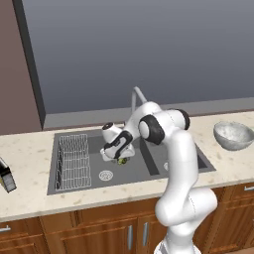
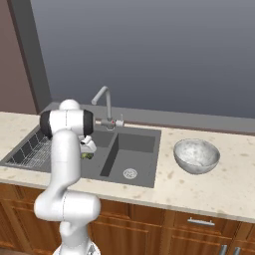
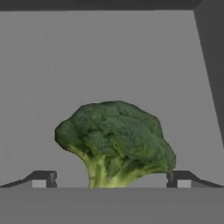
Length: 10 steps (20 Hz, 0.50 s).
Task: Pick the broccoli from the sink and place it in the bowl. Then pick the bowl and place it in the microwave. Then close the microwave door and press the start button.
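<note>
The broccoli (image 3: 116, 140), a dark green floret on a pale stem, lies on the floor of the left basin of the dark grey sink (image 1: 94, 149). My gripper (image 3: 111, 179) is lowered over it, open, one fingertip on each side of the stem and both apart from it. In the base views the gripper (image 1: 121, 158) (image 2: 87, 153) hangs low in that basin, just over the broccoli (image 1: 122, 161) (image 2: 87, 156). The speckled grey-white bowl (image 1: 233, 135) (image 2: 196, 155) stands upright on the counter right of the sink. The microwave is out of view.
A wire rack (image 1: 73, 161) fills the left end of the sink, and a chrome faucet (image 2: 105, 99) rises behind the divider. Round drains (image 1: 105, 174) (image 2: 130, 173) sit in both basins. A dark object (image 1: 6, 176) lies at the counter's far left.
</note>
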Available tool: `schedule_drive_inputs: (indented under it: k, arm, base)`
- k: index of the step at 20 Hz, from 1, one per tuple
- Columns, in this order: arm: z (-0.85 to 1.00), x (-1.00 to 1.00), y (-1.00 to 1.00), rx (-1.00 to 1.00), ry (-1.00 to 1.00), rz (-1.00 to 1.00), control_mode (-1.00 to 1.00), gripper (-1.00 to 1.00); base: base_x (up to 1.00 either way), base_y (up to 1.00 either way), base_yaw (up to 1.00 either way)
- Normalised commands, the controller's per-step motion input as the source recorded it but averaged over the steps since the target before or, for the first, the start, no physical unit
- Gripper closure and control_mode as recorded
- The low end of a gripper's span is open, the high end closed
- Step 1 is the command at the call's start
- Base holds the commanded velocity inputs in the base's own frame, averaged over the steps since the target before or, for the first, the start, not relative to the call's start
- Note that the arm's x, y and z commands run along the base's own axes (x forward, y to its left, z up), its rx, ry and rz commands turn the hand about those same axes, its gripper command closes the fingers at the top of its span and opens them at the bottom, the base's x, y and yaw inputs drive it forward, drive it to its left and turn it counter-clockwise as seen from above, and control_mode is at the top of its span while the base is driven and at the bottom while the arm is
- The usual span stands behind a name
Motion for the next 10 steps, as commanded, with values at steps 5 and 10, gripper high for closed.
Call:
schedule_drive_inputs:
  k: [5,10]
  arm:
    - [-0.24,0.2,0.02,0.0,0.0,0.0,-1.0,-1.0]
    - [-0.16,0.11,0.0,0.0,0.0,0.0,-1.0,-1.0]
  base:
    - [0.0,0.0,0.0]
    - [0.0,0.0,0.0]
